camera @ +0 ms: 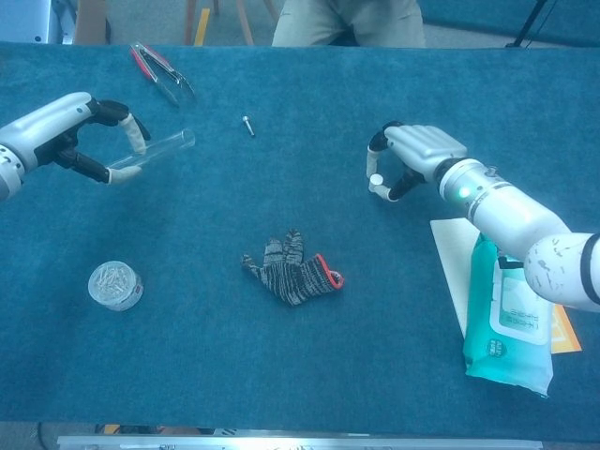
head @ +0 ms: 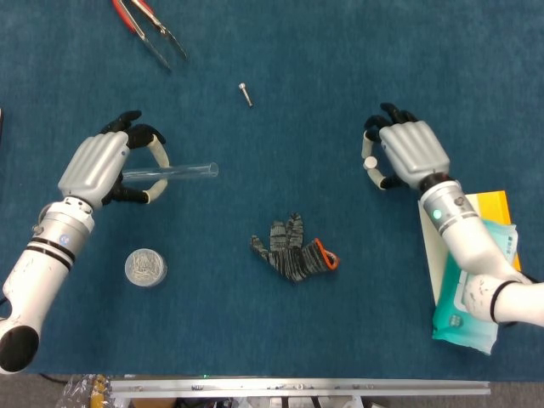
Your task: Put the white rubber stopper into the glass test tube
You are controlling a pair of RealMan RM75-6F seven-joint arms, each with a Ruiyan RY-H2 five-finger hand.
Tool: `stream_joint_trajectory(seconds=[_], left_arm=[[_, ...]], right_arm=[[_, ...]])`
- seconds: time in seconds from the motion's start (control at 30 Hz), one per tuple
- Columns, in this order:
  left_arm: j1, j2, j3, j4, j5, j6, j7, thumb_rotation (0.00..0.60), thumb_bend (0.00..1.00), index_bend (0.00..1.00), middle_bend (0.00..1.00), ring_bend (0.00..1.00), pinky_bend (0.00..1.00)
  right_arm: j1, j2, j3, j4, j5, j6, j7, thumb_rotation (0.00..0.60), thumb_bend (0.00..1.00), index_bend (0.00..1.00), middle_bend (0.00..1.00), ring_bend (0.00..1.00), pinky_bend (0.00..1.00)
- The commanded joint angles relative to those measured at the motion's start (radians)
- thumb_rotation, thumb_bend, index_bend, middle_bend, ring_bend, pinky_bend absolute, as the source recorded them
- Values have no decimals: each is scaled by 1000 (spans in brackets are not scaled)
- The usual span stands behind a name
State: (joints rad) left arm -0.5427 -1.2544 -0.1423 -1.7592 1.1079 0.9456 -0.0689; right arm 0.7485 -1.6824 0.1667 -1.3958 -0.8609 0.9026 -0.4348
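My left hand (head: 106, 166) (camera: 66, 127) grips the clear glass test tube (head: 174, 173) (camera: 155, 150), which lies nearly level with its open end pointing right. My right hand (head: 406, 155) (camera: 412, 157) is at the right of the table, far from the tube. It pinches the small white rubber stopper (head: 370, 163) (camera: 375, 179) between thumb and fingertip, down at the blue cloth.
A grey knit glove with a red cuff (head: 292, 250) lies mid-table. A round tin of small parts (head: 145, 267) sits near the left forearm. Red-handled tongs (head: 149, 31) and a screw (head: 246, 93) lie at the back. A wipes pack (head: 472, 289) on a yellow pad is at the right.
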Motion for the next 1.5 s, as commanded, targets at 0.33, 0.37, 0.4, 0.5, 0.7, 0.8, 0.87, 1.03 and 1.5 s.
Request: stream_joint_trajectory(seconds=[0.33, 0.37, 0.4, 0.5, 0.7, 0.8, 0.87, 1.03, 1.5], left_arm=[[-15, 4, -14, -27, -24, -27, -17, 600, 327, 561, 299, 66, 81], [-18, 5, -17, -33, -28, -32, -21, 600, 329, 562, 300, 66, 81], [-20, 6, -18, -38, -31, -36, -23, 600, 330, 562, 301, 67, 82], [-28, 8, -23, -55, -40, -46, -24, 600, 336, 566, 304, 70, 83], [-43, 13, -36, -79, -65, -67, -37, 600, 342, 576, 323, 78, 83], [-50, 14, -43, -87, -77, -77, -48, 600, 350, 579, 330, 89, 83], [-56, 13, -45, -89, -84, -85, -52, 600, 351, 582, 331, 90, 83], [-72, 5, -51, -92, -102, -104, -58, 600, 351, 584, 332, 90, 83], [-118, 20, -78, -102, -149, -181, -114, 600, 351, 584, 332, 90, 83]], right_arm=[[5, 172, 121, -235, 9, 6, 103, 600, 334, 552, 250, 61, 151], [8, 190, 133, -263, 8, 5, 115, 600, 334, 552, 250, 61, 151], [10, 202, 143, -282, 6, 5, 123, 600, 334, 552, 250, 61, 151], [19, 233, 168, -338, -4, 9, 142, 600, 334, 552, 251, 61, 151], [41, 270, 201, -420, -15, 14, 174, 600, 334, 552, 252, 64, 151], [51, 284, 214, -453, -13, 14, 191, 600, 334, 552, 252, 67, 151], [60, 291, 220, -474, -13, 15, 201, 600, 334, 552, 252, 68, 151], [84, 296, 229, -515, -16, 19, 209, 600, 334, 552, 252, 68, 151], [127, 290, 206, -575, -11, 43, 223, 600, 334, 552, 252, 68, 151]])
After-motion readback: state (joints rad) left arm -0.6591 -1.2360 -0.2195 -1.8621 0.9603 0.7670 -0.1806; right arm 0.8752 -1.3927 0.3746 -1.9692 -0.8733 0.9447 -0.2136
